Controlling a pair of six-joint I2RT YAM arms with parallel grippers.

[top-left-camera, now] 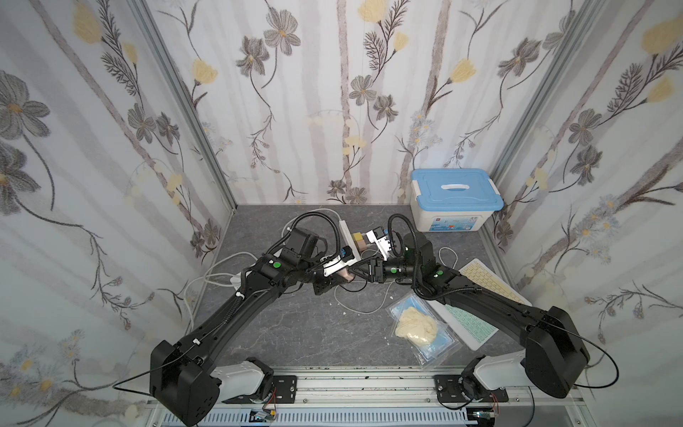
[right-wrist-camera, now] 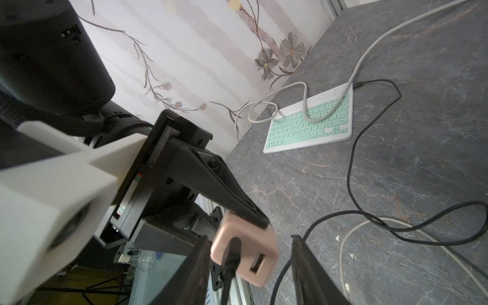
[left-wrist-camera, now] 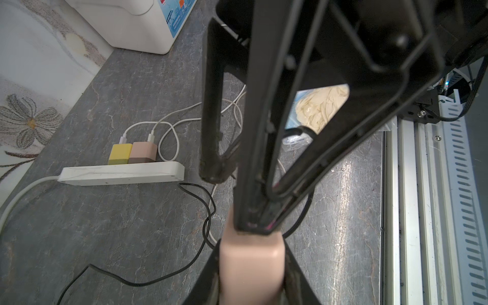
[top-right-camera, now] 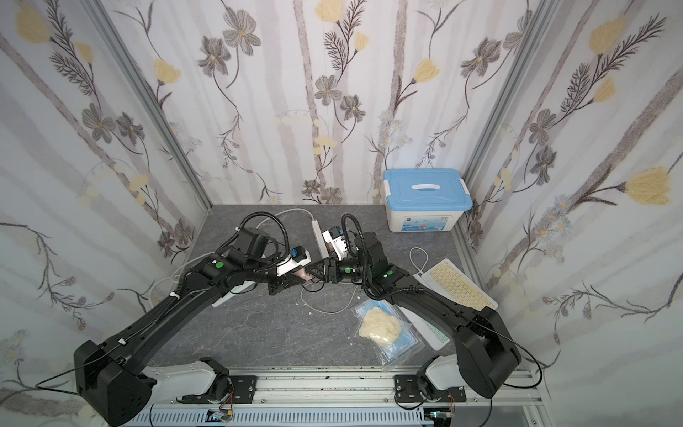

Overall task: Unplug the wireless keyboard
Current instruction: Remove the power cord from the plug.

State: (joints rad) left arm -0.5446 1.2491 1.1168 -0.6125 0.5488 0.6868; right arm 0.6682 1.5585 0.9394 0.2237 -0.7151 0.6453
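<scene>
Two grippers meet: my left gripper (left-wrist-camera: 252, 253) clamps the pink charger (right-wrist-camera: 264, 250), and my right gripper (right-wrist-camera: 249, 243), half-open, straddles its black plug (right-wrist-camera: 232, 250). Next, I reckon, pinch the plug and pull straight.

box (top-left-camera: 456, 199) back right | power strip (left-wrist-camera: 121, 173) centre back | keyboard (right-wrist-camera: 311, 124) left, cable (right-wrist-camera: 364, 58) on it | bag (top-left-camera: 421, 329) front right
</scene>
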